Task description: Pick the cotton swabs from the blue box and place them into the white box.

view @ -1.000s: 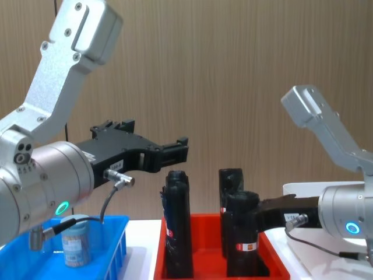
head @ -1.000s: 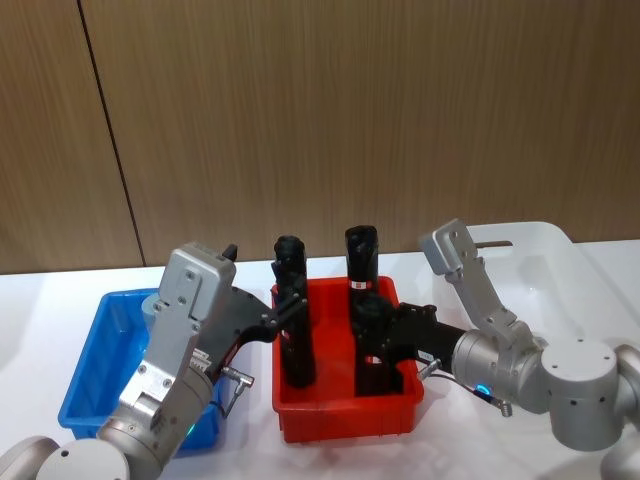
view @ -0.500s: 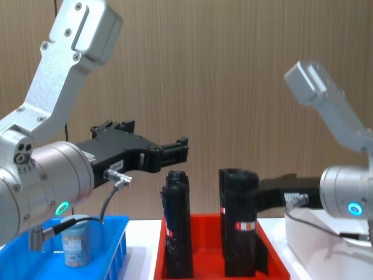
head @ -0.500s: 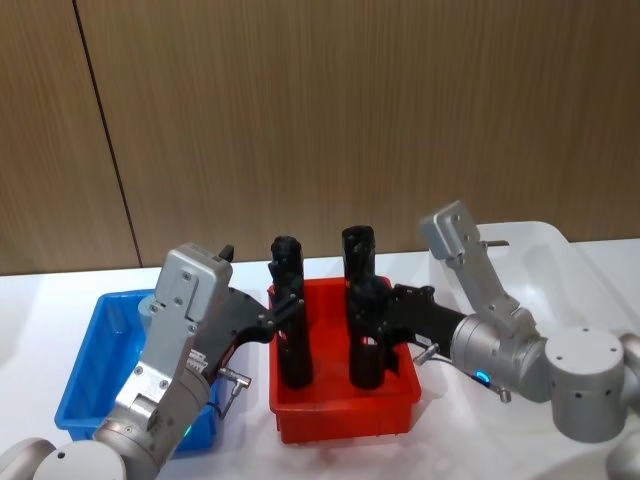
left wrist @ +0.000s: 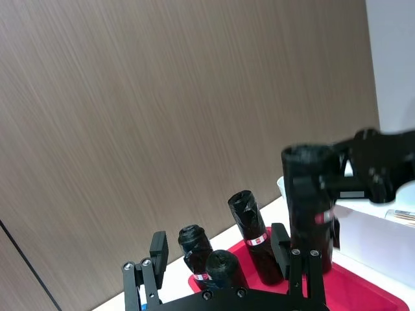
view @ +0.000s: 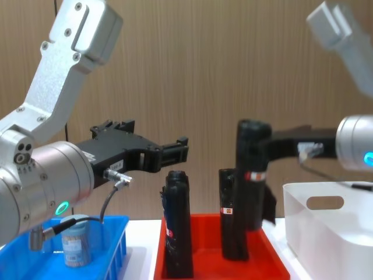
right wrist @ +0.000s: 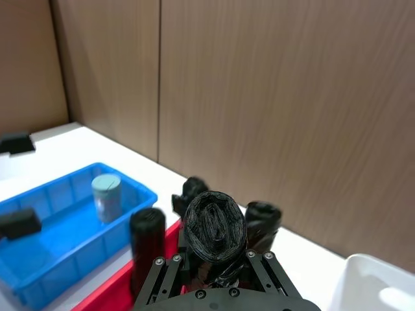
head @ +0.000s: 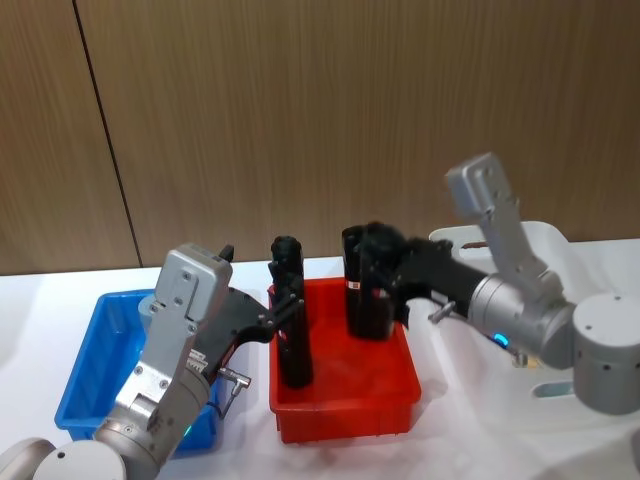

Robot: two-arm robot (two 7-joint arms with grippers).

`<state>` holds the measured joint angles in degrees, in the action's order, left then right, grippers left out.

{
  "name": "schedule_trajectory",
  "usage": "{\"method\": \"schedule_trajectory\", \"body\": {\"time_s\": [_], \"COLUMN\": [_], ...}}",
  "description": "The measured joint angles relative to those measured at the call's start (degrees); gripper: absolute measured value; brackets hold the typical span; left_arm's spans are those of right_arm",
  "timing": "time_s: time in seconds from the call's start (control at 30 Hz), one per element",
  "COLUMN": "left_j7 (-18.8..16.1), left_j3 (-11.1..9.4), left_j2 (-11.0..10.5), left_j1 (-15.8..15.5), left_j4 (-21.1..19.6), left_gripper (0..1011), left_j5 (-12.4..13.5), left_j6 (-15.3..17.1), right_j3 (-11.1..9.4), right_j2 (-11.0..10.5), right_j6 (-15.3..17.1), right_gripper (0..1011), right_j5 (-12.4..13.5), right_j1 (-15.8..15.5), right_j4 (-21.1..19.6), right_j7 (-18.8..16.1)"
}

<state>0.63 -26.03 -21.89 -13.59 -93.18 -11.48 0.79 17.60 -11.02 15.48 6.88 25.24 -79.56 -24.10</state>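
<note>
One jar of cotton swabs point(view: 76, 242) stands upright in the blue box point(view: 113, 236) at the left, also seen as cotton swabs point(right wrist: 106, 194) in the blue box point(right wrist: 61, 256). My left gripper point(head: 272, 318) hangs open and empty above the gap between the blue box point(head: 90, 365) and the red bin. My right gripper point(head: 388, 285) is shut on a tall black wrapped roll point(view: 252, 175), held above the red bin's right side, near the white box point(head: 545, 255). The white box point(view: 326, 224) stands at the right.
A red bin point(head: 345, 395) stands in the middle between the two boxes and holds upright black rolls point(view: 178, 224) with red-white labels. A wooden wall panel runs behind the table. White tabletop lies in front of the bins.
My right gripper has lifted the black roll up. The left arm has not moved.
</note>
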Motion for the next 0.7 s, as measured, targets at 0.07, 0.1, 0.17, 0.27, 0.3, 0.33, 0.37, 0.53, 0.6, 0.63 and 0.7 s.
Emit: {"method": "schedule_trajectory", "body": {"time_s": [0.07, 0.1, 0.17, 0.27, 0.3, 0.33, 0.37, 0.53, 0.6, 0.63, 0.7], "left_j7": [0.0, 0.0, 0.0, 0.0, 0.0, 0.0, 0.0, 0.0, 0.0, 0.0, 0.0], "left_j3": [0.0, 0.0, 0.0, 0.0, 0.0, 0.0, 0.0, 0.0, 0.0, 0.0, 0.0], "left_j2": [0.0, 0.0, 0.0, 0.0, 0.0, 0.0, 0.0, 0.0, 0.0, 0.0, 0.0], "left_j1": [0.0, 0.0, 0.0, 0.0, 0.0, 0.0, 0.0, 0.0, 0.0, 0.0, 0.0], "left_j4": [0.0, 0.0, 0.0, 0.0, 0.0, 0.0, 0.0, 0.0, 0.0, 0.0, 0.0], "left_gripper": [1004, 1004, 1004, 1004, 1004, 1004, 1004, 1004, 1004, 1004, 1004], "left_j5": [0.0, 0.0, 0.0, 0.0, 0.0, 0.0, 0.0, 0.0, 0.0, 0.0, 0.0], "left_j6": [0.0, 0.0, 0.0, 0.0, 0.0, 0.0, 0.0, 0.0, 0.0, 0.0, 0.0], "right_j3": [-0.39, -0.73, -1.08, -1.87, -2.24, -2.51, -2.92, -4.11, -4.71, -4.83, -5.35], "right_j2": [-0.28, -0.55, -0.83, -1.49, -1.8, -2.02, -2.37, -3.45, -4.01, -4.12, -4.63], "right_j6": [0.04, 0.06, 0.09, 0.12, 0.13, 0.13, 0.13, 0.09, 0.04, 0.02, -0.13], "right_gripper": [359, 359, 359, 359, 359, 359, 359, 359, 359, 358, 359], "right_j5": [0.12, 0.37, 0.49, 0.75, 0.87, 0.9, 0.91, 0.89, 0.73, 0.61, 0.27], "right_j1": [0.1, 0.17, 0.27, 0.48, 0.57, 0.63, 0.73, 1.01, 1.17, 1.2, 1.38], "right_j4": [-0.75, -1.34, -1.88, -3.02, -3.46, -3.76, -4.18, -5.21, -5.5, -5.54, -5.57], "right_j7": [0.21, 0.41, 0.66, 1.29, 1.6, 1.73, 2.09, 3.07, 3.53, 3.69, 4.09]}}
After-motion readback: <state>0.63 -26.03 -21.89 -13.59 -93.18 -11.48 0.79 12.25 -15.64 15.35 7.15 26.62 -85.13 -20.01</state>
